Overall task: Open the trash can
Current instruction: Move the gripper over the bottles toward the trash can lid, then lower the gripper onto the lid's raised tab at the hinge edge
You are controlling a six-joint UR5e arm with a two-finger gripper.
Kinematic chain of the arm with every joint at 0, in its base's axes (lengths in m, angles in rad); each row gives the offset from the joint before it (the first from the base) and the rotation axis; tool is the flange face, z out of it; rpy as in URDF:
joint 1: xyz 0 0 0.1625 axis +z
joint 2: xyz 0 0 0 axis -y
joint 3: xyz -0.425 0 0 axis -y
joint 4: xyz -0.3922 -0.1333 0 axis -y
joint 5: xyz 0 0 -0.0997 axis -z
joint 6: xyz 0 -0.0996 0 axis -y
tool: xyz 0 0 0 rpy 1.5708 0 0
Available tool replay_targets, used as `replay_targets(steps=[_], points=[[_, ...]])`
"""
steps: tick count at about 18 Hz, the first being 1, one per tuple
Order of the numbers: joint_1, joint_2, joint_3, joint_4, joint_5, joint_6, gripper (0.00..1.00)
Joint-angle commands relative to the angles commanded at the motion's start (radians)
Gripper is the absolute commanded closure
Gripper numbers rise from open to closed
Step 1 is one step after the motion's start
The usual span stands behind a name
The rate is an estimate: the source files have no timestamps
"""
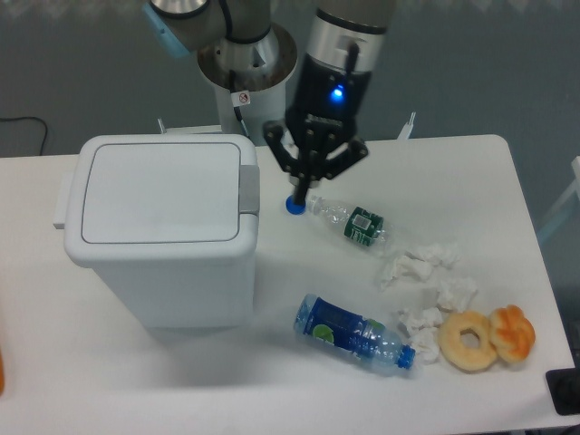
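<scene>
The trash can (163, 272) is a large white bin on the left half of the table. Its flat lid (161, 192) lies closed, and a grey push-button strip (249, 188) runs along the lid's right edge. My gripper (304, 188) hangs just right of that strip, a little above the table, over a blue bottle cap (294, 206). Its fingers come together at the tips with nothing between them. It does not touch the bin.
A clear bottle with a green label (350, 220) lies right of the cap. A blue bottle (353, 333), crumpled tissues (424, 270) and two doughnuts (471, 341) fill the right front. The arm's pedestal (246, 82) stands behind the bin.
</scene>
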Motion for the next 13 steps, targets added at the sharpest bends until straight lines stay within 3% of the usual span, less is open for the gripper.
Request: replay_targets(steps=[13], points=[[-0.023, -0.012, -0.020, 0.009, 0.000, -0.002, 1.00]])
